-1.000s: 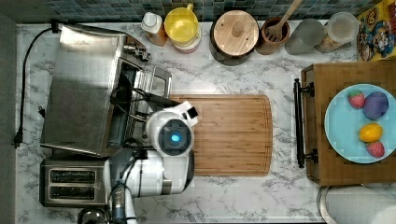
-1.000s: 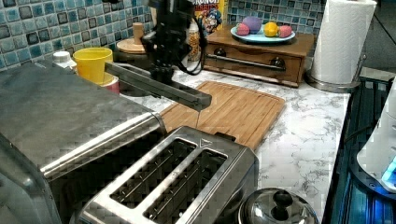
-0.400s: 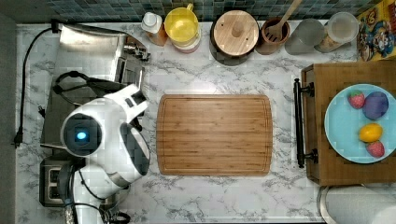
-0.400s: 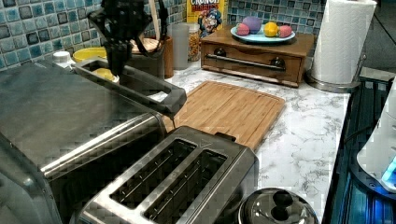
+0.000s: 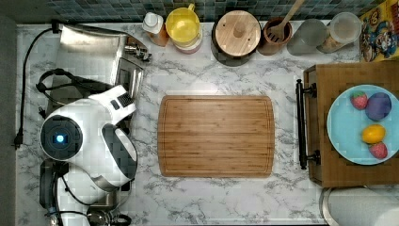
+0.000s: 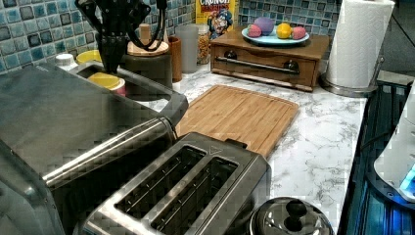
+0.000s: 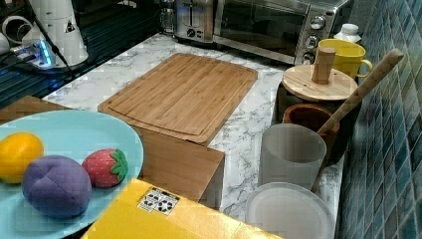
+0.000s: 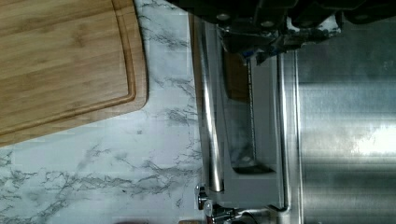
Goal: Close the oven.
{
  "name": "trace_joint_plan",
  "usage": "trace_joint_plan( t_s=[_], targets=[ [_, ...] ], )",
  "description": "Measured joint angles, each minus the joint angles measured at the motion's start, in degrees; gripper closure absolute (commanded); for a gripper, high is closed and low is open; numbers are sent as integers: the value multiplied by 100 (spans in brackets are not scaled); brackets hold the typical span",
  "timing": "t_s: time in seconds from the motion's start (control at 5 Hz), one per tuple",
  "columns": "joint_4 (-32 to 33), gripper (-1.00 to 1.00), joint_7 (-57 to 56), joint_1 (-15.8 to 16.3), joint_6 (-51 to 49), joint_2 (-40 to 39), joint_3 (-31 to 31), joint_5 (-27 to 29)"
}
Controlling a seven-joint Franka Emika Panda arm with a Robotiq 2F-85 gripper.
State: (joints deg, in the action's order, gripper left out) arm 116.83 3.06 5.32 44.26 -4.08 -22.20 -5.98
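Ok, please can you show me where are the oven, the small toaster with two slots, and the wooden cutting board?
oven (image 7: 263,22), right view, on the glass door.
toaster (image 6: 181,188), left view, on the top between the two slots.
cutting board (image 5: 216,136), top view, on the middle of the board.

- Oven (image 5: 89,52) at the top view's left edge of the counter (image 5: 211,197); toaster (image 6: 181,191) just beside it, nearer the top view's bottom.
- Cutting board (image 5: 216,136) mid-counter, to the top view's right of the oven.
- Wooden box (image 5: 329,122) further right; plate (image 5: 343,136) on it, toy fruit on the plate.
- Mug (image 5: 183,26), lidded pot (image 5: 237,33), utensil holder (image 5: 277,33) and jars lined along the back wall.
- Robot arm (image 5: 89,141) above the oven's front.
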Motion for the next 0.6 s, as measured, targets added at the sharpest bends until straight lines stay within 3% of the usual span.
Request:
trace_joint_plan(
  t_s=[0.2,0.6],
  targets=[
    [-34,100,0,-16,-39,1,0,5],
    [-213,100,0,-14,-1295,103,91,-153]
  ],
)
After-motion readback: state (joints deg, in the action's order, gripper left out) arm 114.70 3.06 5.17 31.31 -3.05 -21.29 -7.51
